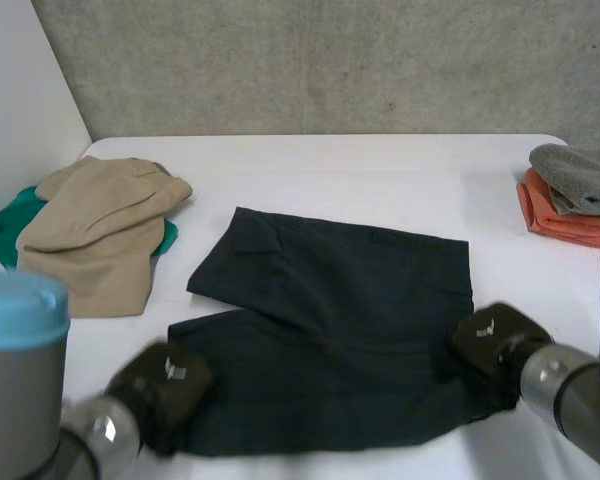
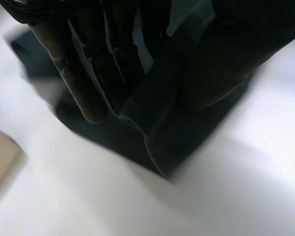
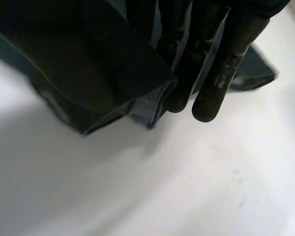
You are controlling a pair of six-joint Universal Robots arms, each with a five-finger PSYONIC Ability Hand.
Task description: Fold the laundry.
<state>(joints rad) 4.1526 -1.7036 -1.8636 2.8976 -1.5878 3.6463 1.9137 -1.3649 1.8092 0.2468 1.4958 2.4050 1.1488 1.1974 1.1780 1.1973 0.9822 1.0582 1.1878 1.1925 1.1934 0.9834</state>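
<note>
A dark navy garment (image 1: 340,320), partly folded, lies in the middle of the white table (image 1: 330,170). My left hand (image 1: 165,385) is at its near left corner. In the left wrist view the fingers (image 2: 83,93) pinch a fold of the dark cloth (image 2: 187,108), which hangs a little above the table. My right hand (image 1: 495,340) is on the garment's near right edge. There the fingers (image 3: 216,83) close on a bunched edge of the cloth (image 3: 88,69), which is also raised off the surface.
A beige garment (image 1: 105,225) lies folded on a teal cloth (image 1: 5,225) at the left, beside a white wall. A grey cloth (image 1: 580,175) sits on an orange one (image 1: 560,222) at the far right edge.
</note>
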